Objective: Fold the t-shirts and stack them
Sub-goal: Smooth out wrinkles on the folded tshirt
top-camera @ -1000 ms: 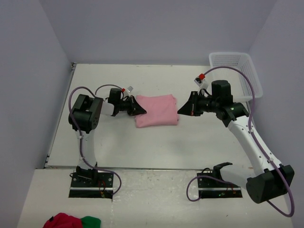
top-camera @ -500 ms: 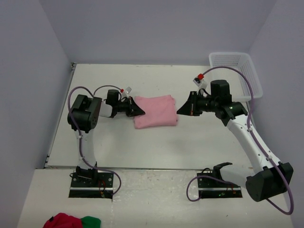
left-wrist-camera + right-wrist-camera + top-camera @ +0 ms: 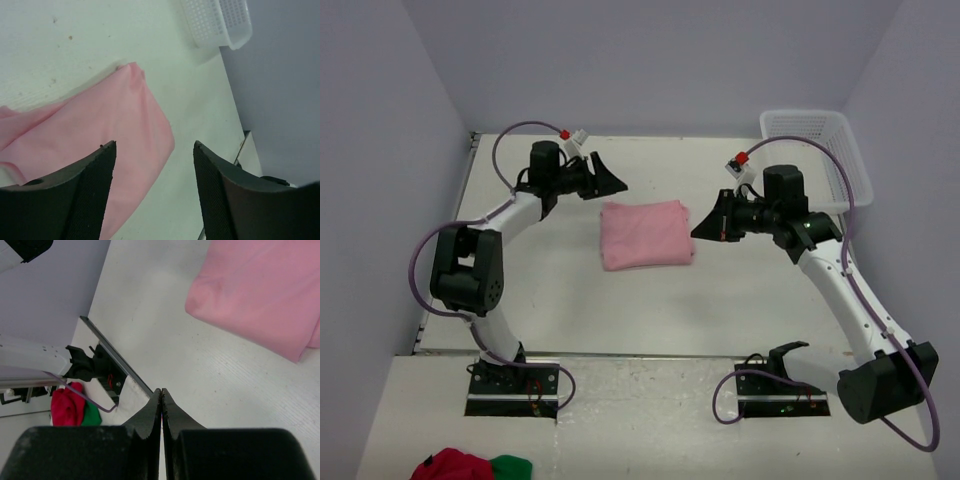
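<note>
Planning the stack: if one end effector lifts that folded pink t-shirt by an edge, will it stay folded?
Probably not: the t-shirt shows soft, rounded folds, so layers would likely sag open. Pushed, it would probably bunch, as its wrinkled edge suggests.

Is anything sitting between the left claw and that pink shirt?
Nothing visible. Only bare table lies between the open left gripper and the pink t-shirt; the white basket stands away at the far right corner.
</note>
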Tool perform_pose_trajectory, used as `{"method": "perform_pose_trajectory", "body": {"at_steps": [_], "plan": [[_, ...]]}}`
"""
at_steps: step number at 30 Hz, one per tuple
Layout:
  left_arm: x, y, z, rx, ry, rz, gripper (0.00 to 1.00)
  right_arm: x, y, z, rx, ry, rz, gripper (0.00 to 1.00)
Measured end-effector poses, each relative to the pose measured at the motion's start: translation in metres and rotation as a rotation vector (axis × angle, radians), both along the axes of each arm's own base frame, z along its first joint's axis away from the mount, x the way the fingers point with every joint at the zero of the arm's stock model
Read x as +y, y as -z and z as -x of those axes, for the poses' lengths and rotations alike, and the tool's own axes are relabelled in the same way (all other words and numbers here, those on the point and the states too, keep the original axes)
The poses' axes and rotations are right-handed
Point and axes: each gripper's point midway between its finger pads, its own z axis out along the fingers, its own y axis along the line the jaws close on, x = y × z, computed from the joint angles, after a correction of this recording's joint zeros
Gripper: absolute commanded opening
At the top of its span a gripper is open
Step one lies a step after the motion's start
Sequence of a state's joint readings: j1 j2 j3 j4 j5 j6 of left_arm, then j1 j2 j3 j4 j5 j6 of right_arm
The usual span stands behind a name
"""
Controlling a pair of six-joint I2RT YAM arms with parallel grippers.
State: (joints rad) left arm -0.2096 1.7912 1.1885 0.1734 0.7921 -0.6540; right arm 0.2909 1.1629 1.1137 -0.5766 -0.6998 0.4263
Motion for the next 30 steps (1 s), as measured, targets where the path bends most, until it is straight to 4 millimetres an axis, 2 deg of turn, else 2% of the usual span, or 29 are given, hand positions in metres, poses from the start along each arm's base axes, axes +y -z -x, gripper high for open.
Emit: {"method": "perform_pose_trajectory", "body": {"at_steps": [1,3,7,10,12,13,22,30], "plan": [[0.002,0.0,-0.001,0.012,-0.016,-0.02,0.69,0.0,-0.001,0.0,-0.002,0.0,-0.001,0.0],[0.008,0.012,0.002,0.062,-0.047,-0.067,0.71,0.001,-0.001,0.0,-0.003,-0.002,-0.001,0.0],[0.025,0.055,0.018,0.206,-0.11,-0.176,0.73,0.001,-0.001,0.0,-0.004,-0.004,0.0,0.0],[0.038,0.09,0.038,0.305,-0.138,-0.251,0.76,0.001,-0.001,0.0,-0.008,-0.007,0.001,0.0],[0.043,0.104,0.05,0.343,-0.138,-0.279,0.84,0.001,-0.001,0.001,-0.012,-0.009,0.002,0.0],[0.046,0.11,0.056,0.359,-0.139,-0.286,0.84,0.001,-0.001,0.001,-0.015,-0.011,0.003,0.0],[0.069,0.138,0.078,0.425,-0.168,-0.301,0.81,0.0,-0.004,0.003,-0.038,-0.018,0.004,0.0],[0.063,0.137,0.08,0.379,-0.116,-0.177,0.79,-0.001,-0.003,0.005,-0.038,-0.019,0.004,0.0]]}}
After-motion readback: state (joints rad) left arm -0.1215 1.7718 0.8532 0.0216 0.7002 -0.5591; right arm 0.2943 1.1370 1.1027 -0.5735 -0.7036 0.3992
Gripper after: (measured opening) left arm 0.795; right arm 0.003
